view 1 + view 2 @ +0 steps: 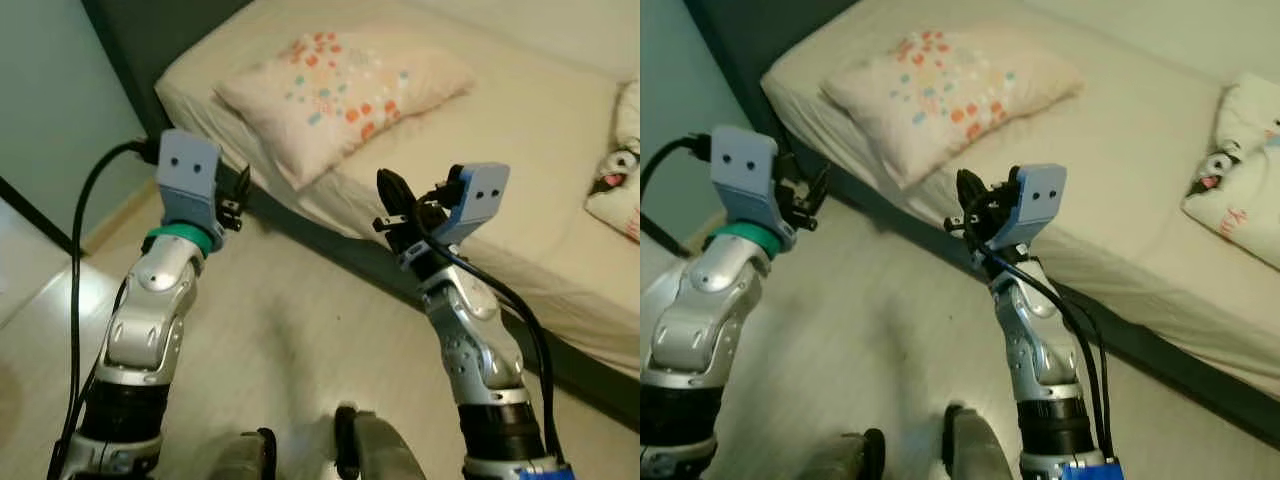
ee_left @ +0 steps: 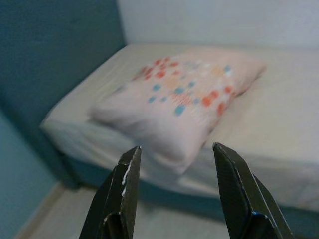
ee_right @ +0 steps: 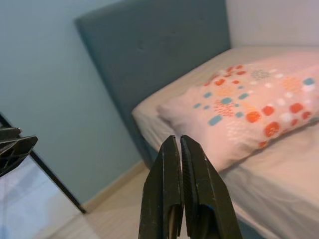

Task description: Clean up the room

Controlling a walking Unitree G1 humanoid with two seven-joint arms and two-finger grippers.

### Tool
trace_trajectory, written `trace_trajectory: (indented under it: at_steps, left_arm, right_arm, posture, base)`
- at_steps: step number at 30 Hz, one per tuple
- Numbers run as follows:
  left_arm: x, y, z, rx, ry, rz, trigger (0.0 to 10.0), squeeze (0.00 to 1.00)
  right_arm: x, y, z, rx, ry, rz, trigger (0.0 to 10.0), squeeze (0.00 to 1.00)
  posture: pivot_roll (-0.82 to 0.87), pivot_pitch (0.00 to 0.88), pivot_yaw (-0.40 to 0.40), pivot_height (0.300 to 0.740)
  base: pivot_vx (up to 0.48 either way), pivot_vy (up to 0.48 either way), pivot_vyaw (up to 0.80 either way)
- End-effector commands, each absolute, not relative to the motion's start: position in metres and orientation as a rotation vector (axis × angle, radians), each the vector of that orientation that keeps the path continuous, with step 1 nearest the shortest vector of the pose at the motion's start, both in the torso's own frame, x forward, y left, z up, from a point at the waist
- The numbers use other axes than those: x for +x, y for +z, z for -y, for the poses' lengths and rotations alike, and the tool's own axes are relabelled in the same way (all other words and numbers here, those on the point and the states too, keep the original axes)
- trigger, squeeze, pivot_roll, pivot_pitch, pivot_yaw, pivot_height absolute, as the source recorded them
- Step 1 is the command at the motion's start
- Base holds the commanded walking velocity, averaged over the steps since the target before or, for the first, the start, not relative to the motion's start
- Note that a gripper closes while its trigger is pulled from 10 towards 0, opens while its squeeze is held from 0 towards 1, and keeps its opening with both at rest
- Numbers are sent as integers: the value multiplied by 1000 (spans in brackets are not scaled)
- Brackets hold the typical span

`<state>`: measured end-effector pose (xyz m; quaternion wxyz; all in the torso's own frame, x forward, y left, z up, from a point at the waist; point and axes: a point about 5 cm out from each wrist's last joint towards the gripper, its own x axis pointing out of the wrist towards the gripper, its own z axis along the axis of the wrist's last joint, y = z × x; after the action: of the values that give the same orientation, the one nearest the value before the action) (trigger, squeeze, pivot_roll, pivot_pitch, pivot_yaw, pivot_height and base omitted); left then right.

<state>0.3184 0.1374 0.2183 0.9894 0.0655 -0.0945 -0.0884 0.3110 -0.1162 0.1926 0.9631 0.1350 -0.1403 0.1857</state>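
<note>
Cream pillow with orange and blue dots [image 1: 345,90] on bed [image 1: 520,130]; ahead of left gripper [image 2: 174,164], fingers spread wide, and right gripper [image 3: 180,164], fingers pressed together, empty.

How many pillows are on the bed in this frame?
2: a cream pillow with orange and blue dots near the headboard end, and a white printed pillow at the view's right edge, partly cut off; others may lie beyond.

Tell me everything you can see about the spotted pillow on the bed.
The pillow is a soft, plump rectangle in a cream fabric case printed with orange, red and light blue dots. It lies flat on the bed near the headboard end, set at an angle, with one corner hanging slightly over the mattress edge. Only the sheet touches it. The open left hand points toward it from short of the bed.
</note>
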Motion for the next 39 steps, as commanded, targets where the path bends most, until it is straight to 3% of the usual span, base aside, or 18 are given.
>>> trace_trajectory:
  at_steps: [1,39]
  left_arm:
    - [317,214,-141,149,-170,174,10000,0]
    - [319,212,-146,153,-131,162,10000,0]
  right_arm:
    - [309,190,117,285,380,277,10000,0]
    - [306,185,111,273,425,253,10000,0]
  posture:
    - [-41,144,25,740]
    - [-37,148,27,740]
  base:
    - [315,0,0]
    - [361,0,0]
